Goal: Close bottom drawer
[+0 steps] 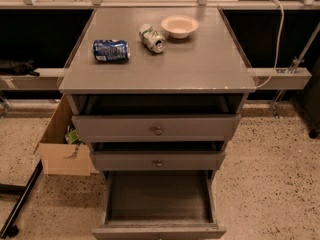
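Camera view: looks down on the front of a grey wooden table (200, 64) with three drawers, all pulled out by different amounts.
Bottom drawer: the grey wooden bottom drawer (159, 199) sits lowest and is pulled out farthest, towards the camera; its long shallow box is open to view with a bare floor, and its plain front lies at the lower edge of the frame.
Middle drawer: the mid-width grey drawer (157, 160) with a small knob stands out a little, just above the bottom drawer's box.
Top drawer: the widest grey drawer (156, 127) with a round metal knob is also partly out, with a dark gap under the tabletop.
Tabletop: a blue drink can (111, 50) lies on its side at the left; a green and white can (152, 37) lies on its side near the middle; a pale round bowl (179, 26) stands just right of it.
Surroundings: an open cardboard box (62, 149) rests on the speckled floor (270, 184) beside the table's left side; a white cable (280, 34) hangs at the right.
Gripper: out of the frame, so whether its fingers are apart or together cannot be told.
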Robot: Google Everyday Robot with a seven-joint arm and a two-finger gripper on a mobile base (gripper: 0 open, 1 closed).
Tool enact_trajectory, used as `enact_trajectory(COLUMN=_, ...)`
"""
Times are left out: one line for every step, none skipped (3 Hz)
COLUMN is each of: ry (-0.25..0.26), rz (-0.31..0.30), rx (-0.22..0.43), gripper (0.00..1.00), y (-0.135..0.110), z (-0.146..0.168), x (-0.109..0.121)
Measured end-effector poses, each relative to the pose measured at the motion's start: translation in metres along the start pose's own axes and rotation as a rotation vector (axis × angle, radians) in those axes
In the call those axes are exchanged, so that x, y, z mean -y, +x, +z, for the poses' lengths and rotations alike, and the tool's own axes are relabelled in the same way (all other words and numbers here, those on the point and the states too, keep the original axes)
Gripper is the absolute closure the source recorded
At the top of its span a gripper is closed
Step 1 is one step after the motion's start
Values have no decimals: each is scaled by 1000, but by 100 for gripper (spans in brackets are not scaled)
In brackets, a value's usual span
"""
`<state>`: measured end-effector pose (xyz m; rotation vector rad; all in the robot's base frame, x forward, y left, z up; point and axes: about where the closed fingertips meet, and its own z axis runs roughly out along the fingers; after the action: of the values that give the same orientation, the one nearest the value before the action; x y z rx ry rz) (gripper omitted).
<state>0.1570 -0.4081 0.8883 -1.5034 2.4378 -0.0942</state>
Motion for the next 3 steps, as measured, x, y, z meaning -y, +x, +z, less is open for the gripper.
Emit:
enact_trajectory(ry=-46, rz=85, rx=-23, gripper=0, y=42, z=-12, x=-50)
enact_trajectory(ry=-46, rz=84, rx=-23, gripper=0, y=42, z=-12, x=-50)
enact_trajectory(ry=-112, rz=-22, rx=-27, gripper=0, y=-14, z=25, x=-49)
